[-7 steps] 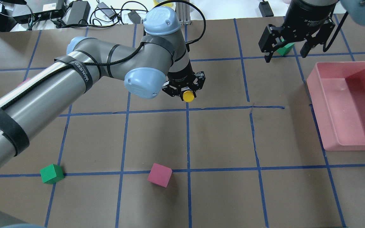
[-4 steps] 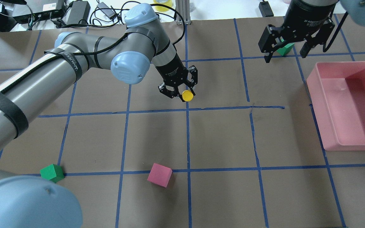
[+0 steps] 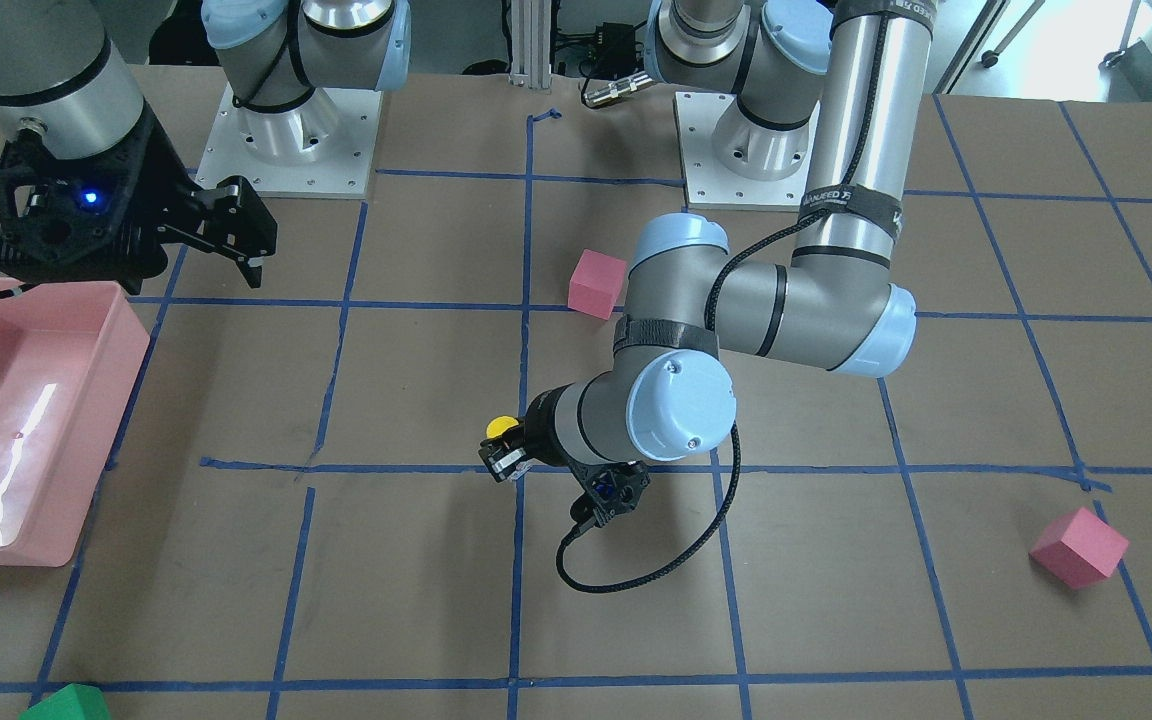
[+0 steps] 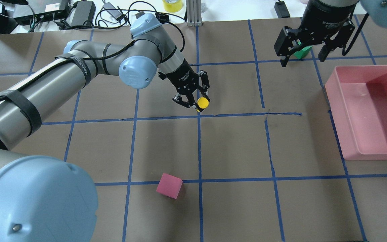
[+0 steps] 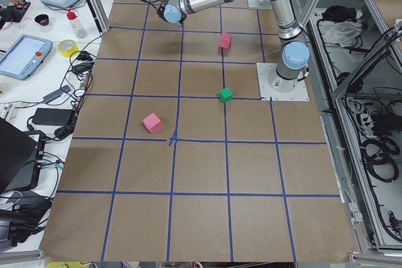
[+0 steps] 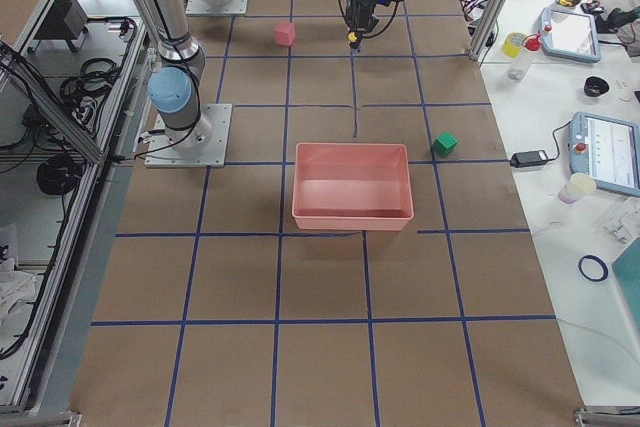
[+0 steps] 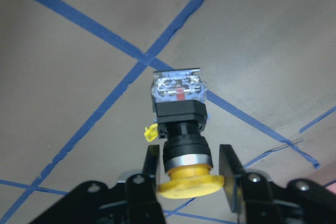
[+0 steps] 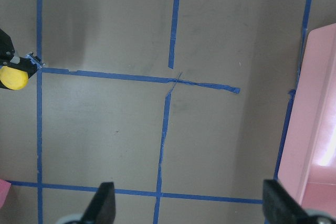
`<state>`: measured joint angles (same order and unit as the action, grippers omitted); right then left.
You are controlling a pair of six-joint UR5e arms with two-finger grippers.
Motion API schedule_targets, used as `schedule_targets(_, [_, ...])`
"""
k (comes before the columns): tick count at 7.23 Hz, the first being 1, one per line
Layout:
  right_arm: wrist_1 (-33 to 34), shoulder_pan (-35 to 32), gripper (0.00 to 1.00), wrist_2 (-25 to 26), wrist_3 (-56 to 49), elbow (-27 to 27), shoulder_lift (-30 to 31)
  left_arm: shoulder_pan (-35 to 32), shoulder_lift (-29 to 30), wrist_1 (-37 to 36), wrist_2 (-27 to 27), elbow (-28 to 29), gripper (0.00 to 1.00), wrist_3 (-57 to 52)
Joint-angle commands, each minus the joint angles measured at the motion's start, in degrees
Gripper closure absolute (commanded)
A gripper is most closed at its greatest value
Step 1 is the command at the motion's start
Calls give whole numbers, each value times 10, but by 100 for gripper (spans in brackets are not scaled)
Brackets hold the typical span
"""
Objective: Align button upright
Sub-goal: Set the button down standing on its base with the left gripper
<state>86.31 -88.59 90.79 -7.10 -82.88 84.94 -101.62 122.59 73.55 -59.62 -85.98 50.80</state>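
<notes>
Near the table's (image 4: 233,148) middle, just beyond a crossing of blue tape lines (image 4: 199,116), I read the left gripper (image 4: 198,103) as clamped on the button (image 4: 202,103). On the left wrist camera its two fingers (image 7: 152,157) press the black body from either side, directly behind the yellow cap, and the silvery base block points away from the gripper toward the table (I cannot confirm from any view whether the base touches the paper). The overhead view shows the gripper tilted, with the cap facing up and toward the robot. The right gripper (image 4: 303,58) hangs spread and empty at the far side of the table, beside the pink bin (image 4: 333,97). One pink cube (image 4: 169,185) rests on a tape line on the near side, well apart from the button.
</notes>
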Motion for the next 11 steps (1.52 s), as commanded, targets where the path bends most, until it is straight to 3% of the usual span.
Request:
schedule_targets(1, [0,0,0,0,1,-3,1,11,11,0,18,-5,89,2])
schedule_targets(4, [0,0,0,0,1,-4,1,11,20,0,21,-9,80,-4])
schedule_targets(5, [0,0,0,0,1,-4,1,11,20,-1,29,-10,59,-5])
schedule_targets(6, [0,0,0,0,1,-4,1,11,20,-1,32,-14,56,-14])
schedule_targets(7, [0,0,0,0,1,-4,1,11,20,-1,32,-14,40,-15])
schedule_targets(8, [0,0,0,0,1,-4,1,11,17,-2,32,-14,1,-16])
schedule_targets(11, [0,0,0,0,1,-4,1,13,-19,-4,21,-11,1,-52])
